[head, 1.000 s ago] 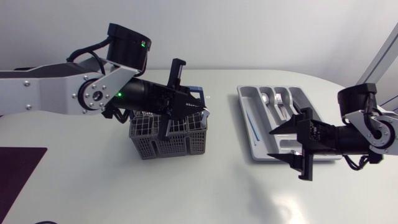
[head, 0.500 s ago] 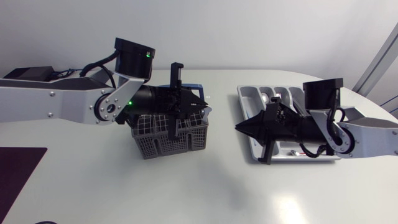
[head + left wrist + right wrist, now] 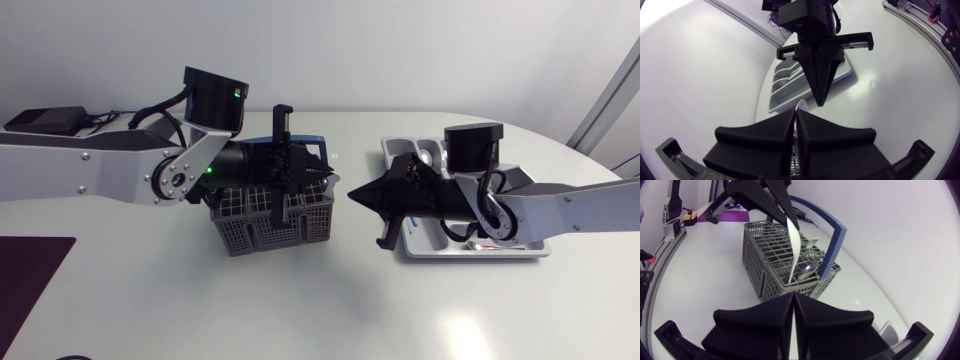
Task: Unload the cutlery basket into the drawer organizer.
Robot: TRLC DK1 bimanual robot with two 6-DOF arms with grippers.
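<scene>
The grey cutlery basket (image 3: 262, 228) with a blue handle (image 3: 833, 244) stands left of the middle of the table. My left gripper (image 3: 328, 172) hovers over its right rim, shut on a long white utensil (image 3: 795, 245) that hangs down into the basket. In the basket lie a metal spoon (image 3: 807, 270) and a pale green utensil (image 3: 810, 243). My right gripper (image 3: 353, 195) is shut and empty, its tip pointing at the basket, a short way from the left gripper. The grey drawer organizer (image 3: 393, 160) lies to the right, largely hidden under my right arm.
Some metal cutlery (image 3: 428, 155) shows in the organizer's far compartments. A dark mat (image 3: 30, 270) lies at the table's left front edge. Bare table stretches in front of the basket and the organizer.
My right arm has swung left from over the organizer toward the basket, and its gripper has gone from open to shut. The left arm has hardly moved.
</scene>
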